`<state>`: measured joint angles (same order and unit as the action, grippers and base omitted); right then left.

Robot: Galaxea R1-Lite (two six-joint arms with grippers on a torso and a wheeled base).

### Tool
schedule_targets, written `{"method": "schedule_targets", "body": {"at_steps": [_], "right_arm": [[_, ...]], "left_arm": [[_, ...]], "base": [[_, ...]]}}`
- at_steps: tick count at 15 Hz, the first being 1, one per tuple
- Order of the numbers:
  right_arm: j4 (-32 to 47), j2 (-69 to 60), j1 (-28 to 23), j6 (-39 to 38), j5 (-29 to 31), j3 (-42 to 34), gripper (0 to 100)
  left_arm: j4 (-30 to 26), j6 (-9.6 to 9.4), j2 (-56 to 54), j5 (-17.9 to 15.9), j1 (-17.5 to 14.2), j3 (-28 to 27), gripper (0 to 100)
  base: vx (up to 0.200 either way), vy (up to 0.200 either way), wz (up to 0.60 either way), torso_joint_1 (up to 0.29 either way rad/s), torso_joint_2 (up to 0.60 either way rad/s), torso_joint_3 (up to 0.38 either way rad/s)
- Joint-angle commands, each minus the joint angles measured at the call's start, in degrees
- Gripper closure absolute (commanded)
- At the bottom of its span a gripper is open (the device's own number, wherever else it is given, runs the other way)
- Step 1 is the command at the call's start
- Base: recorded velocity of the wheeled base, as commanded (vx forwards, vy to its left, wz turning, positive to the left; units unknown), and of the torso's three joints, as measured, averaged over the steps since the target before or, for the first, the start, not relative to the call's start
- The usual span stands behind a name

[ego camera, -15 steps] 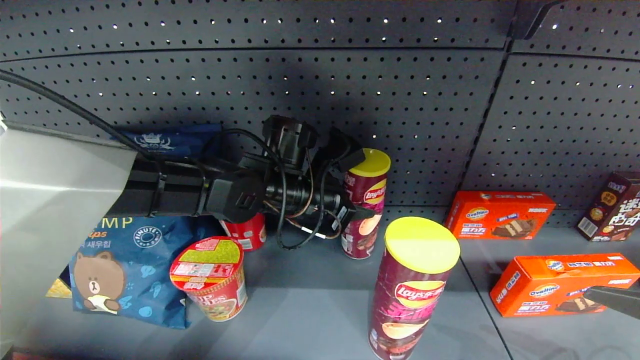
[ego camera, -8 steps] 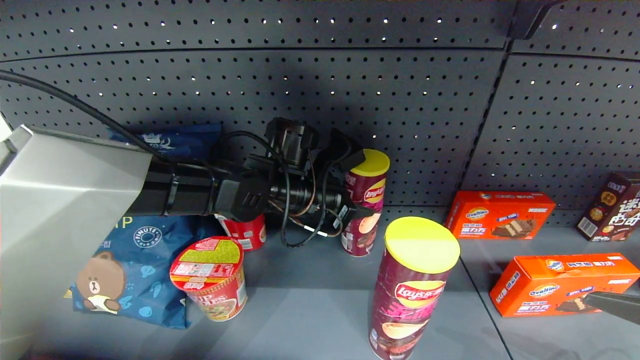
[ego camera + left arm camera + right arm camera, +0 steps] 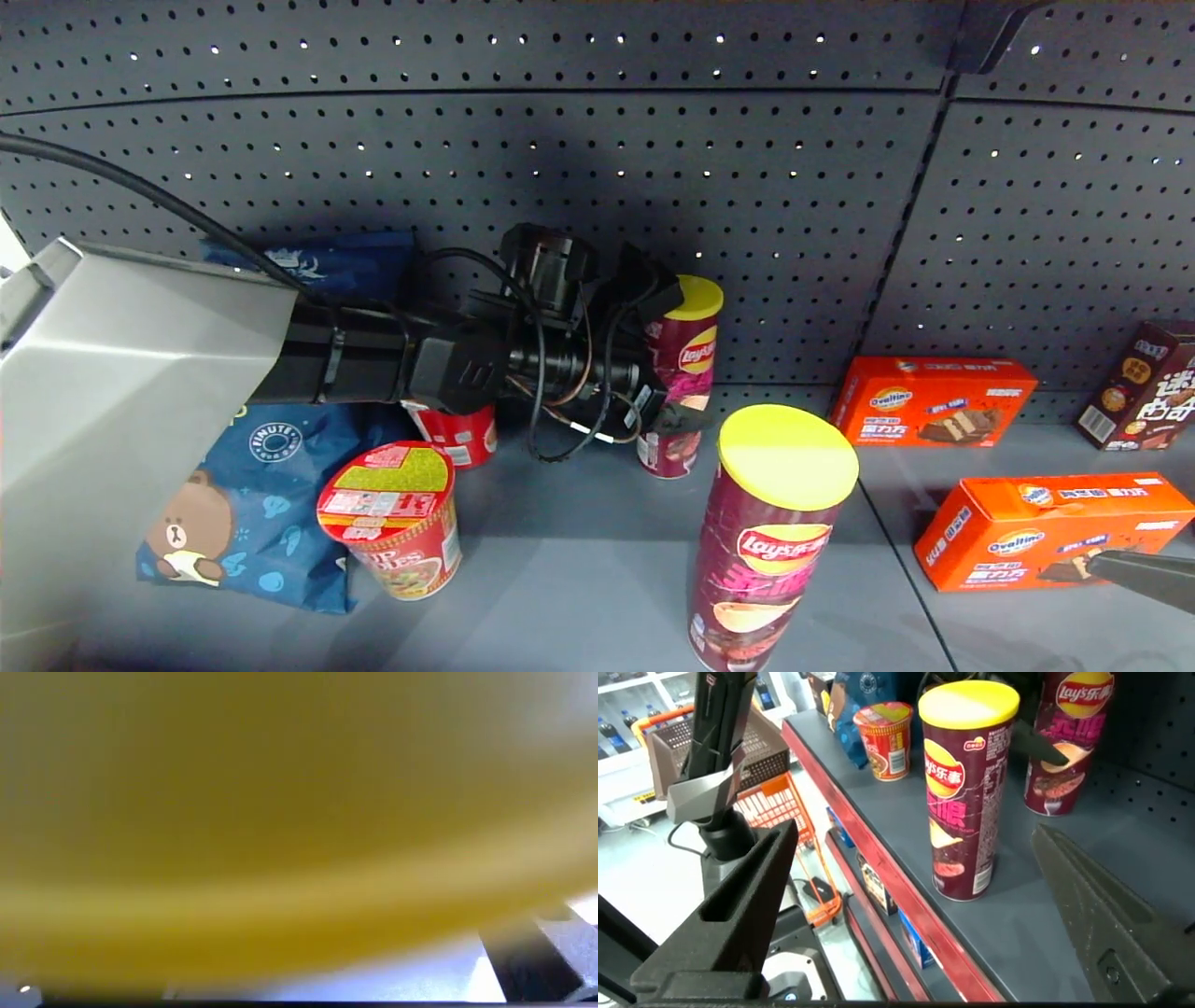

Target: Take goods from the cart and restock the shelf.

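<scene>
A purple chips can with a yellow lid stands upright at the back of the grey shelf, close to the pegboard. My left gripper reaches in from the left and is open at it; the left wrist view has the yellow lid right against the camera. A second, matching chips can stands free near the shelf's front edge, also the nearer can in the right wrist view. My right gripper hangs open in front of the shelf, holding nothing; its fingertip pokes in at the lower right.
A red cup noodle and a blue bear snack bag sit left of the cans, another red cup under my left arm. Two orange boxes and a brown box lie right. An orange cart basket stands beyond the shelf edge.
My left gripper has opened fully at the rear can, while the arm has barely moved. The front can and the right gripper have hardly moved.
</scene>
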<state>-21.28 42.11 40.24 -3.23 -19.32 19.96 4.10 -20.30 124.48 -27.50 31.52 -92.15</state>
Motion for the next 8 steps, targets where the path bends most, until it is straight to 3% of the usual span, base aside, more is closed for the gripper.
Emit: {"method": "schedule_targets", "body": {"at_steps": [1, 3, 8], "right_arm": [[0.3, 0.6, 0.0, 0.1, 0.1, 0.4, 0], [0.3, 2.5, -0.8, 0.1, 0.8, 0.9, 0], [0.2, 6.7, -1.4, 0.1, 3.6, 2.6, 0]], "left_arm": [[-0.3, -0.01, -2.7, 0.0, -0.1, 1.4, 0], [-0.1, 0.08, -7.8, 0.1, -0.1, 6.0, 0], [-0.1, 0.08, -23.2, 0.2, -1.0, 23.4, 0]], "base": [[0.000, 0.000, 0.00, 0.000, 0.00, 0.000], [0.000, 0.000, 0.00, 0.000, 0.00, 0.000], [0.000, 0.000, 0.00, 0.000, 0.00, 0.000]]}}
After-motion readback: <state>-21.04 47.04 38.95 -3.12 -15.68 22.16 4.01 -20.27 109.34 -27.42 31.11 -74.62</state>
